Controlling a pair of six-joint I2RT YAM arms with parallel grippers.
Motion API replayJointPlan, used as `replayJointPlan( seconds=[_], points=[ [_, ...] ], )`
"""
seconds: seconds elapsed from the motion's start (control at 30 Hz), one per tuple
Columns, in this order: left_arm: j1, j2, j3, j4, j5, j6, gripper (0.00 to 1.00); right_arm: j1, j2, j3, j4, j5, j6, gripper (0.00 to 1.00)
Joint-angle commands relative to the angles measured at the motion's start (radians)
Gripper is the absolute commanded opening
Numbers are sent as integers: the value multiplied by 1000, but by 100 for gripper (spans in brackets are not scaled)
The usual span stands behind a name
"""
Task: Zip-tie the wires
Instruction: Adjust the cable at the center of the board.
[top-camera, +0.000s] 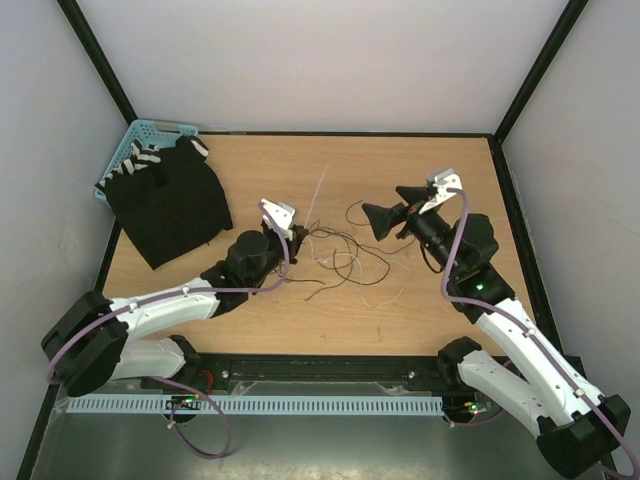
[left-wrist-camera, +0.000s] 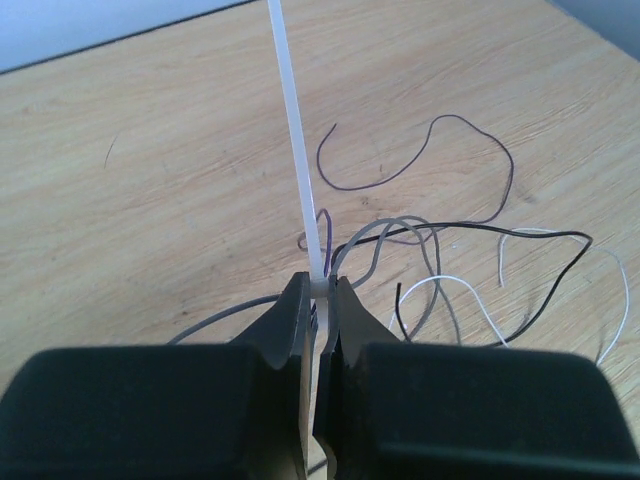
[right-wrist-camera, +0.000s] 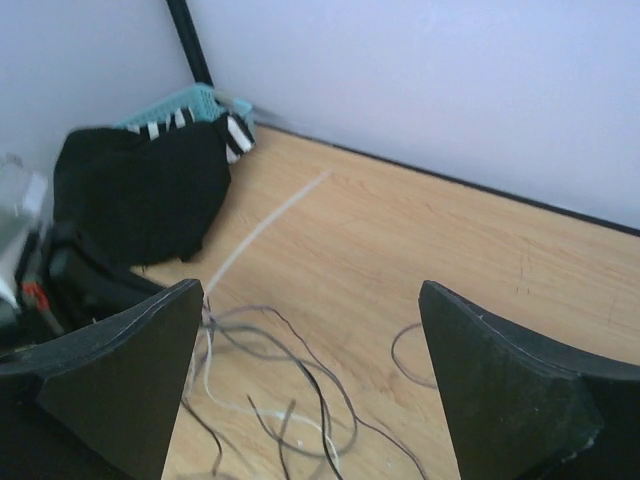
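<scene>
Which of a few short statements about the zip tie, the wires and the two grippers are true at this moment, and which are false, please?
1. The left gripper is shut on the thin white plastic zip tie. True.
2. The right gripper clamps the thin, curling loose wires. False: its jaws stand wide open and empty.
3. The wires are held up over the wooden table between the two arms. True.
4. The black cloth with white stripes covers the wires. False: it lies apart at the far left corner, partly over a turquoise plastic basket.
</scene>
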Motion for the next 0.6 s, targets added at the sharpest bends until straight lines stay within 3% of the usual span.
replayJointPlan(
  seconds=[0.0,0.13,0.27,0.37,0.57],
  points=[
    [32,-73,88,-251,66,-100,0,-6,-21,-72,2,-121,-72,99],
    [63,-119,170,-440,119,-151,0,-7,5,-138,74,-346,-39,89],
    [72,-140,225,-530,149,-180,0,-3,91,-206,270,-507,108,82],
    [75,-143,247,-572,163,-201,0,29,167,-230,369,-524,190,79],
    [75,-153,259,-596,175,-227,0,138,317,-186,396,-474,169,78]
  ],
)
